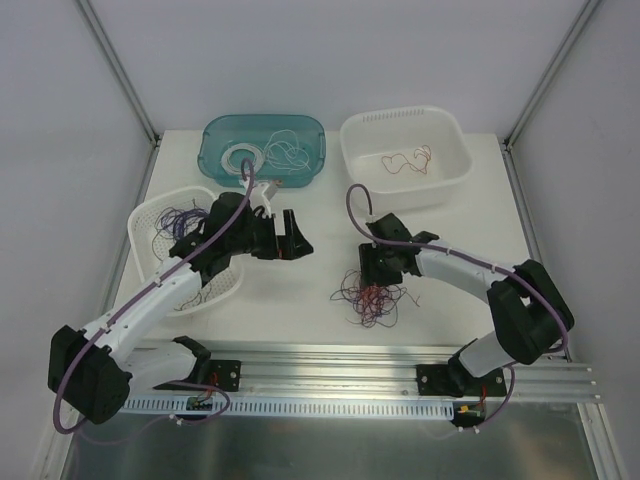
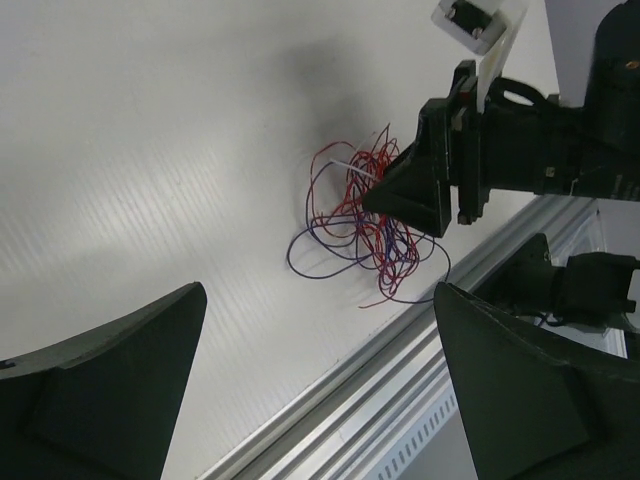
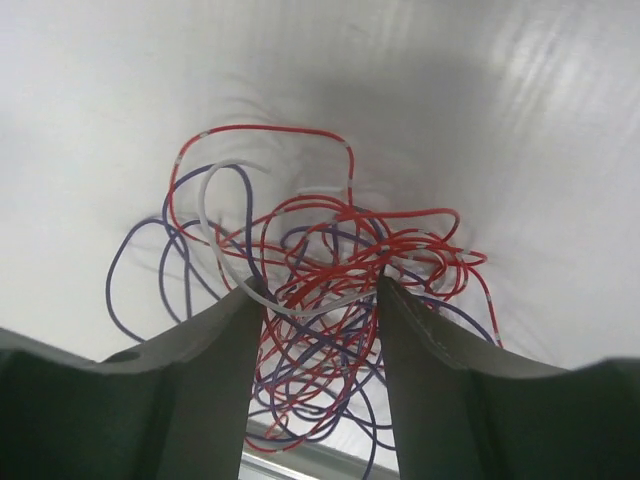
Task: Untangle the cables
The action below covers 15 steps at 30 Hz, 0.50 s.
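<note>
1. Three bins stand at the back and left of the table point(image 1: 300, 310): a teal bin point(image 1: 214, 150), a white tub point(image 1: 452, 150) and a white basket point(image 1: 145, 225).
2. The teal bin holds loose white wires point(image 1: 287, 152) and a white coil point(image 1: 240, 157). The tub holds a red wire point(image 1: 408, 160). The basket holds purple wires point(image 1: 180, 215).
3. The cables point(image 1: 370, 295) lie on the table as one loose clump of red, dark purple and white loops, near the front rail point(image 1: 350, 365) and right of centre.
4. The right gripper point(image 1: 380, 268) points down into the far side of the clump. In its wrist view the right gripper point(image 3: 318, 290) has its jaws apart, astride the cables point(image 3: 320, 250). Red loops and one white strand cross the gap between the fingers point(image 3: 225, 340) — nothing is pinched.
5. Red and purple loops spread beyond both fingers and lie flat on the table.
6. The left gripper point(image 1: 290, 240) hangs above the table between the basket and the clump, well apart from the wires. In its wrist view the left gripper point(image 2: 320, 390) has its jaws spread wide and holds nothing.
7. The left wrist view also shows the cables point(image 2: 340, 235) under the tip of the right gripper point(image 2: 405, 195), just beside the rail point(image 2: 400, 385).
8. Small coloured parts point(image 1: 203, 400) sit at the arm bases — any lettering on them is too small to read.
</note>
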Available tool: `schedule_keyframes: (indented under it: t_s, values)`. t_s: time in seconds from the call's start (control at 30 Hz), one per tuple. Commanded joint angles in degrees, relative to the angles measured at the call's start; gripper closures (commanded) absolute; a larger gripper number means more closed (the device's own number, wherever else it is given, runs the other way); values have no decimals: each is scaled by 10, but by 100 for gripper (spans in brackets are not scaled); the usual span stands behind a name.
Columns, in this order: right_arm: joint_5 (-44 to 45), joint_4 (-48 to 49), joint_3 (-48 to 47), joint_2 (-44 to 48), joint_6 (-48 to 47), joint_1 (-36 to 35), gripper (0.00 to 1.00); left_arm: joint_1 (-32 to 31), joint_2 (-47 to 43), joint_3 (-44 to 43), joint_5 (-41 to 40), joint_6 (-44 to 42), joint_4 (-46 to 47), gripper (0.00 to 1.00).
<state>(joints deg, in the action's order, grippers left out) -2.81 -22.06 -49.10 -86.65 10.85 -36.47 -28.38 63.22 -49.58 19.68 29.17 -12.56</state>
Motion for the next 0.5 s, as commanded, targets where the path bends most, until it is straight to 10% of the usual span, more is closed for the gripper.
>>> schedule_keyframes:
  t_s: [0.0,0.47]
  values:
    - [-20,-7,-42,16,-10,-19,46,-30,-4,24,-34,30,10,1]
    - [-15,-41,-111,37,-80,-19,49,-134,157,-30,-60,71,28,14]
